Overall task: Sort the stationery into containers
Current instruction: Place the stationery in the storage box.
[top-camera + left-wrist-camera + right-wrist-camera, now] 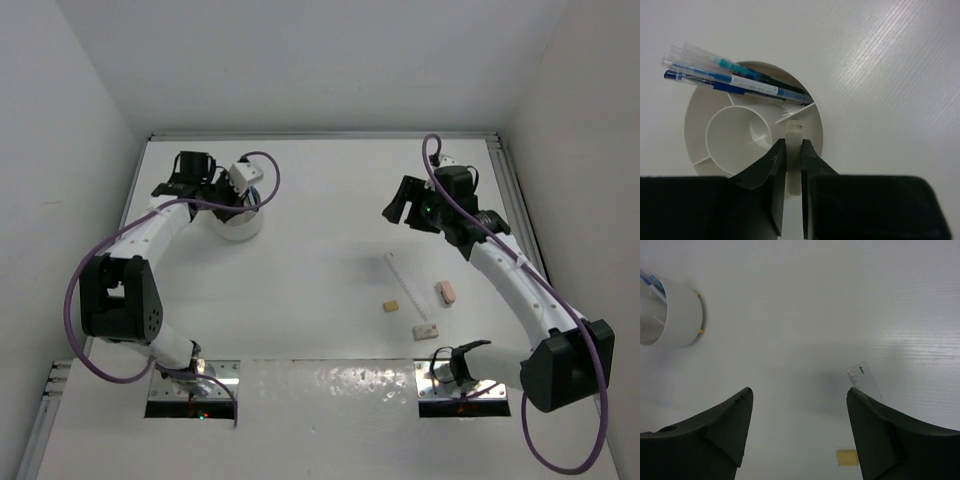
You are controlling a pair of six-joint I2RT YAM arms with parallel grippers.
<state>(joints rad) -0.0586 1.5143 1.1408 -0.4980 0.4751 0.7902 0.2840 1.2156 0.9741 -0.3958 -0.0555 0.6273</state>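
The left tool (792,142) is being held almost fully closed on a narrow white piece (794,127); whether this is an eraser or a divider of the tub cannot be told. Directly beneath it the white tub (690,127) is sitting, and several blue pens (735,84) are already lying in the compartment just beyond the fingertips.

The right tool (799,395) is being held wide open and empty, well apart from the tub. Just ahead of one finger the clear ruler (866,380) is lying on the tabletop (805,300), with the tan eraser (847,457) beneath that finger. Behind the tool, toward its arm's base, the pink eraser (447,291) and a white block (425,327) are waiting.

The sorting is being judged partly done, with these four items remaining.
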